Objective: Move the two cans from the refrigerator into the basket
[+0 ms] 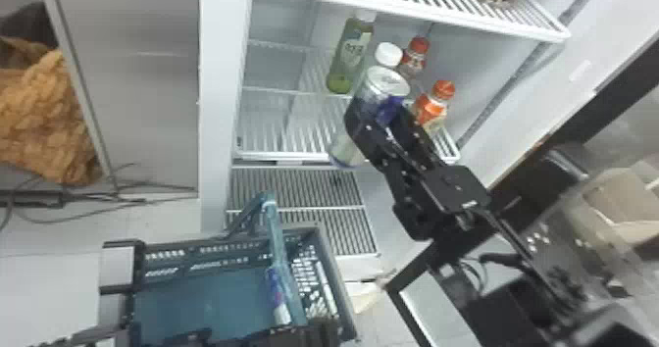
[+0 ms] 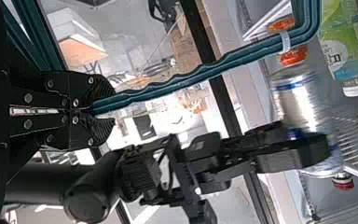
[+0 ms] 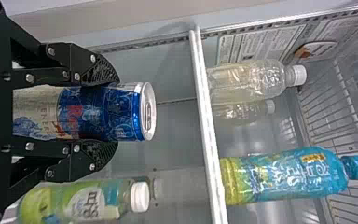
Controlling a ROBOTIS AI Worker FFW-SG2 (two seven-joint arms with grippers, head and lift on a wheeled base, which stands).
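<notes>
Currently, the right gripper (image 1: 377, 118) has its fingers closed around the sides of a blue-and-silver drink can (image 1: 388, 82), held upright at the refrigerator's opening, in front of the white wire shelf (image 1: 279, 154) with its green-labelled bottle (image 1: 350, 52) and orange-capped bottle (image 1: 431, 107). Another blue-and-silver can (image 1: 278, 294) lies inside the teal plastic basket (image 1: 318, 228), below the refrigerator shelves. The left gripper (image 1: 316, 327) is clamped on the basket's teal handle (image 2: 182, 84), near the end of its ridged bar.
</notes>
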